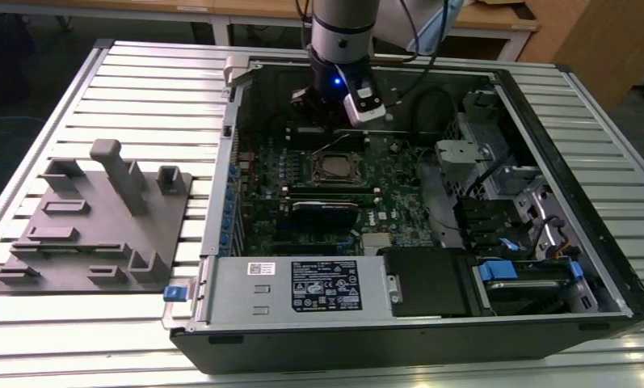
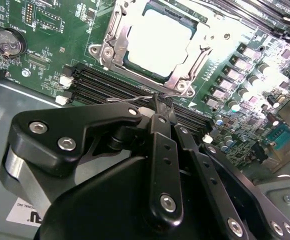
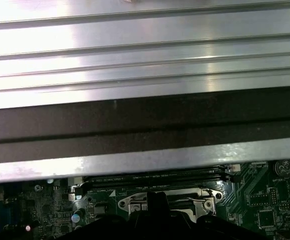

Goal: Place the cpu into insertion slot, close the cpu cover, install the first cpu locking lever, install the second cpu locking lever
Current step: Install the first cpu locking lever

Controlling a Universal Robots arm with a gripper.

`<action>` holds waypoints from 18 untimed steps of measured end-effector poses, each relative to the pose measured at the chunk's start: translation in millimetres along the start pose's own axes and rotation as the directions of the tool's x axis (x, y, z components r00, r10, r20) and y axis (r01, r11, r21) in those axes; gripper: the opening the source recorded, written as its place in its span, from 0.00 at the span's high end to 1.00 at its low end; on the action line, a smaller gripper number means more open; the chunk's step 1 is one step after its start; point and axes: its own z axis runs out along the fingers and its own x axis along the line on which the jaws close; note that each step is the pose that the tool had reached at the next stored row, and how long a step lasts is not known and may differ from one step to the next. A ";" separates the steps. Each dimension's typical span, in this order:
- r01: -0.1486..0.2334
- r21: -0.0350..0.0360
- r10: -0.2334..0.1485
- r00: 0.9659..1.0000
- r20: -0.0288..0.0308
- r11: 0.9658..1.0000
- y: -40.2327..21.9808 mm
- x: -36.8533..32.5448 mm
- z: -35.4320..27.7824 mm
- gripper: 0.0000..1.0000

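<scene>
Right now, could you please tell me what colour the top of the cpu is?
The cpu top is silver-grey, glaring pale; clearest in the second wrist view.

Glare, edges and my own bulk
My gripper [image 2: 157, 103] hides much of the motherboard [image 2: 45, 47] in the second wrist view; glare bleaches the cpu [image 2: 157, 42] blank, and the picture's edge cuts off the cpu cover [image 2: 114, 45] — in the exterior view the socket [image 1: 336, 168] is too small to read.

Printed matter: black-and-white rectangular label [image 1: 324, 284] on the grey metal power supply box [image 1: 230, 297], 6 o'clock in the exterior view; small white sticker [image 1: 261, 268] at its 9 o'clock. Legible: DELL on the motherboard.
</scene>
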 end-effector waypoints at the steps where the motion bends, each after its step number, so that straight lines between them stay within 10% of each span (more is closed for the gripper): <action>1: 0.000 0.000 0.000 1.000 0.000 1.000 0.1 -0.7 0.2 0.89; 18: 0.019 0.000 -0.019 1.000 -0.002 1.000 3.5 -4.8 2.4 0.89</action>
